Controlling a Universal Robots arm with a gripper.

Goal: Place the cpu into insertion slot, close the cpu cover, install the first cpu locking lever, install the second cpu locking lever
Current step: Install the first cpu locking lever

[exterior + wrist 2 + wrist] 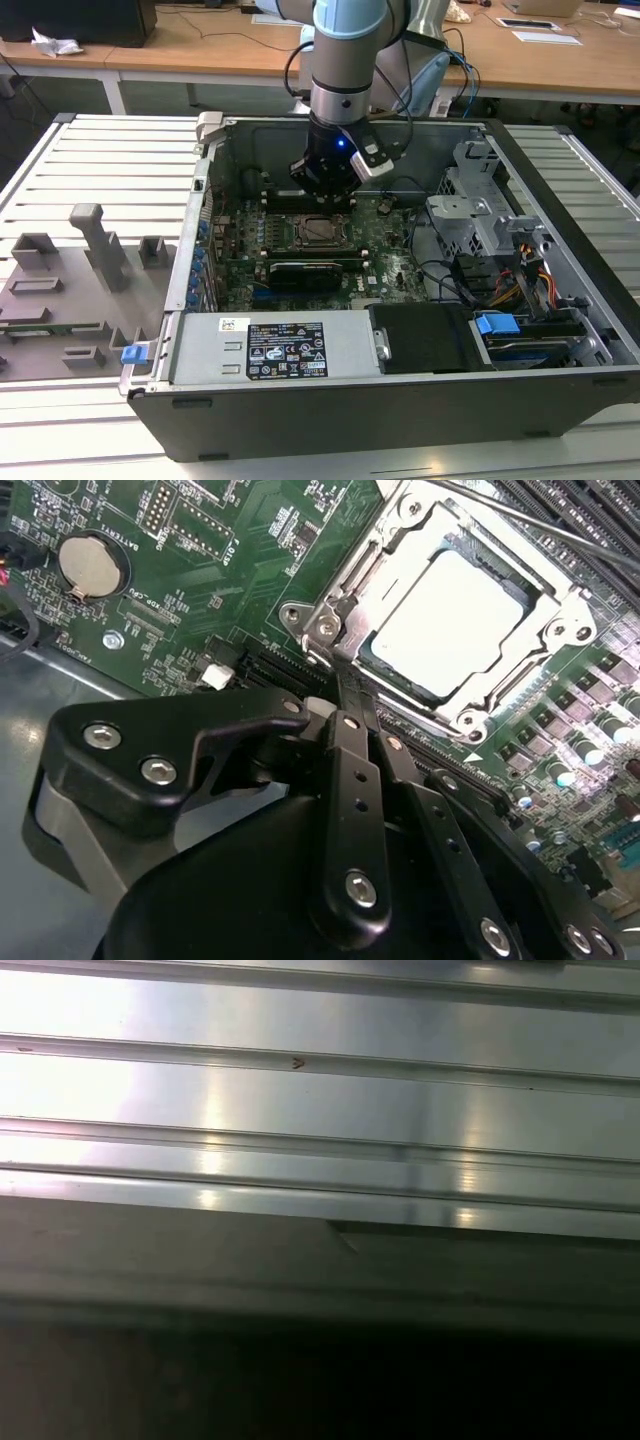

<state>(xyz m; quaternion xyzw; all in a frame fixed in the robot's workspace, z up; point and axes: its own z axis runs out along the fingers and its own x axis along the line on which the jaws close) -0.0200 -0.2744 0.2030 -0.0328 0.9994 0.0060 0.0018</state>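
The gripper [345, 685] had its two black fingers [355, 780] pressed together with no gap and nothing held between them, tips down at the corner of the socket on the green motherboard [220, 570]. In the exterior view the gripper [322, 190] hung inside the open computer case [400, 400], just above the far edge of the socket, with a blue light lit on the wrist. The cpu [445, 620] sat flat in the insertion slot [370, 655], pale top facing up. The cpu cover [545, 605] lay closed over it, silvery frame ringing the chip, with the fingertips touching or nearly touching the frame's corner; contact could not be confirmed. A thin metal lever rod [540, 525] ran along the far side of the cover next to the memory slots [600, 510]. A round coin battery [92, 565] sat on the board well apart from the socket. In the exterior view the insertion slot [322, 229] was mid-board, with a long black card [305, 273] just in front of it. A grey fixture tray [70, 290] lay outside the case on the exterior view's left. The first wrist view showed ribbed metal panels [320, 1110].
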